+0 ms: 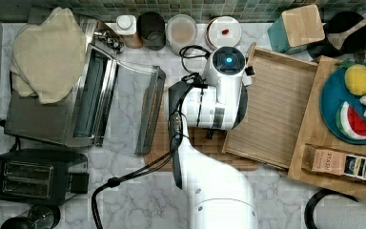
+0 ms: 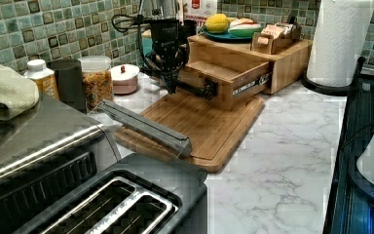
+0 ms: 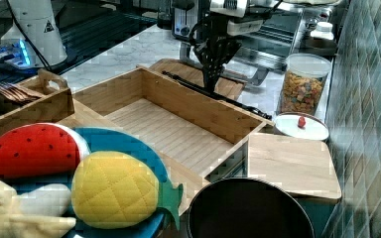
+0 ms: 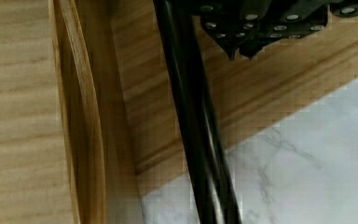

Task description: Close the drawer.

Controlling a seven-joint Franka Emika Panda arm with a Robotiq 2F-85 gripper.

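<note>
The drawer (image 1: 275, 107) is pulled out of its wooden box, over the cutting board (image 2: 202, 127) on the bench (image 1: 128, 191). My pincer (image 2: 171, 87) is at the drawer's black handle (image 3: 213, 93). My pincer is almost together.

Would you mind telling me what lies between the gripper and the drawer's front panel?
In the left view, only the drawer's black handle bar lies there, beside the gripper.

Marble counter (image 1: 138, 200), green tiled wall (image 2: 39, 29)
</note>
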